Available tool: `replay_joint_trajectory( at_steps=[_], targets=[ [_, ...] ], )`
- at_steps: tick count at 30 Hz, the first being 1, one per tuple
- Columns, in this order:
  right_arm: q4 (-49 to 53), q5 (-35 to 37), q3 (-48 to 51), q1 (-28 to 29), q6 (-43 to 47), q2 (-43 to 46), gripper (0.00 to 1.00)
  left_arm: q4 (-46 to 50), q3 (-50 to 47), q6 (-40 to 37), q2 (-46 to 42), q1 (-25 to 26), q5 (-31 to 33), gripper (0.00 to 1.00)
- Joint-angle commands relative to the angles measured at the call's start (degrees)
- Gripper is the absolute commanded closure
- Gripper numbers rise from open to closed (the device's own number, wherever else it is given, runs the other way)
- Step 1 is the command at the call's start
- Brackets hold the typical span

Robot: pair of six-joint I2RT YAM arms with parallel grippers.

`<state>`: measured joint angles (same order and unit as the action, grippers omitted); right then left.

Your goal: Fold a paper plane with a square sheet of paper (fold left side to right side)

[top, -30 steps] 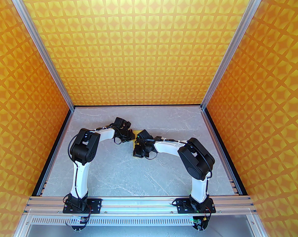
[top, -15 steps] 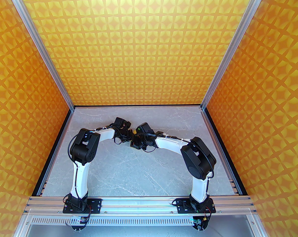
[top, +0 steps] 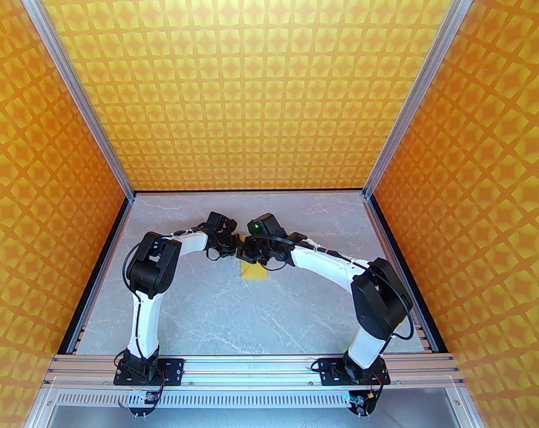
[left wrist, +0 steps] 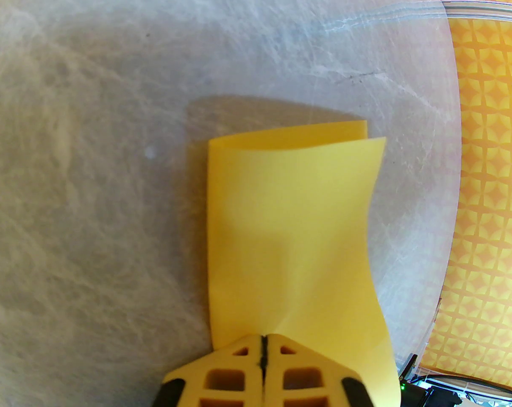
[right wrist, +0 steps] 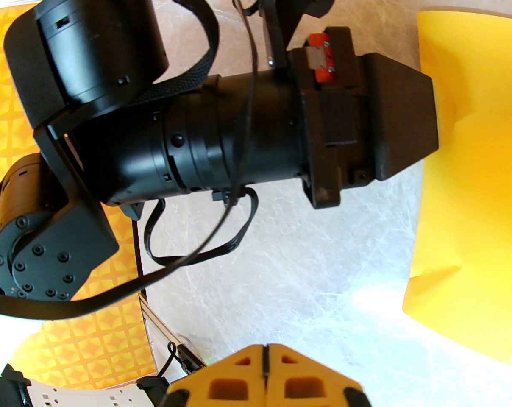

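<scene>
One square sheet of paper (left wrist: 294, 227), two claws, both pressed together.
Your left claw (left wrist: 262, 346) touched the sheet, which lay toward 12 o'clock; from your right claw (right wrist: 264, 354) it lay at 2 o'clock, apart.

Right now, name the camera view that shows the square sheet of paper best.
The left wrist view: the square sheet of paper lies folded over, both layers' far edges visible, its near end under the shut left gripper. The top external view gives a small yellow patch; the right wrist view catches one side.
</scene>
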<state>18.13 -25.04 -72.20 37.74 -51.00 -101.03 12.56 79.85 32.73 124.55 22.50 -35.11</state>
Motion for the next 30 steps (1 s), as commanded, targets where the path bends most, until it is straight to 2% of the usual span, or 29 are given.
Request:
replay_joint_trajectory(
  at_steps=[1, 8, 14, 30],
  targets=[
    [-0.5, 1.9, -1.6, 0.0, -0.5, -4.0, 1.0, 2.9, -2.1, -0.2, 0.1, 0.8, 2.4, 1.0],
    [-4.7, 2.1, -2.4, -0.1, -1.2, -12.7, 1.0, 2.7, -2.3, -0.1, 0.1, 1.1, 2.4, 1.0],
    [-4.6, 3.1, -0.9, -0.1, 0.2, -16.3, 1.0, 2.6, -2.4, -0.1, 0.0, 1.1, 2.5, 1.0],
    [-4.7, 3.6, 8.9, 0.1, 1.7, -15.2, 1.0, 2.1, -2.5, 0.1, 0.1, 1.1, 2.4, 1.0]
  ],
)
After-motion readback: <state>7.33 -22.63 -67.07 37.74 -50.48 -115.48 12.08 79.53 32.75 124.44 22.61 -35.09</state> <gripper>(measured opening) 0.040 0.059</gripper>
